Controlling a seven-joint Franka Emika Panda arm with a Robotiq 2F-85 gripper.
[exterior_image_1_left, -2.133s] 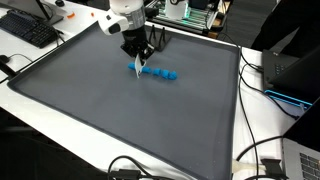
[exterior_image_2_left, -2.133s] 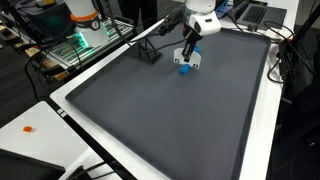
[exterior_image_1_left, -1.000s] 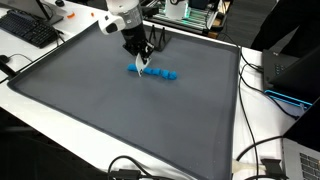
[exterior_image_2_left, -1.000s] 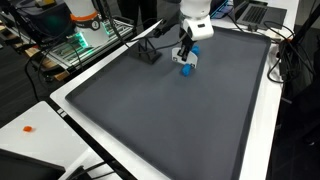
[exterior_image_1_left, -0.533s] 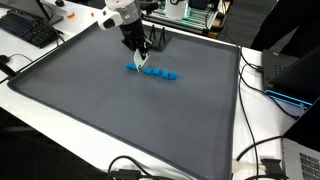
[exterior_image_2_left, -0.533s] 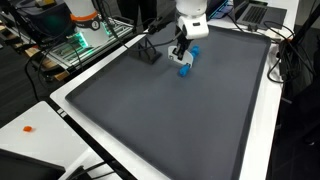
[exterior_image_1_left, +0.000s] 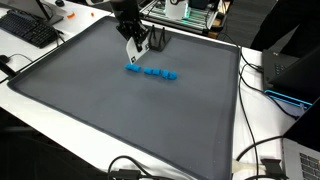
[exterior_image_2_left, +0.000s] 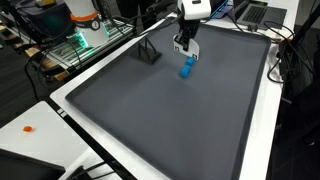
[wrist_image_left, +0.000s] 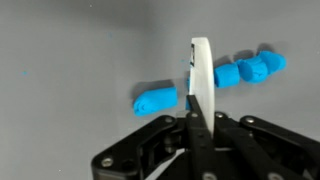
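Wrist view: hand (wrist_image_left: 192, 122) is clenched on a thin white blade (wrist_image_left: 201, 75), gripped edge-on with its free end pointing away from the palm.

Just under the blade tip, a lone blue piece (wrist_image_left: 156, 101) lies to one side. The blue row (wrist_image_left: 250, 68), which looks like three lumps, lies to the other side. A gap shows between the lone piece and the row.

Change over the last two seconds: the hand was low, with the blade down among the blue lumps. It has since risen and drawn back, and in an exterior view (exterior_image_1_left: 136, 45) it hangs above and just behind them, touching nothing.

Judgement: blade contact is over, and the end lump is parted from the rest.

The blue pieces rest on the grey mat (exterior_image_1_left: 100, 110) below the hand. The mat covers the table (exterior_image_1_left: 70, 125). A keyboard (exterior_image_1_left: 30, 30) lies well off to the hand's side, past the mat edge.
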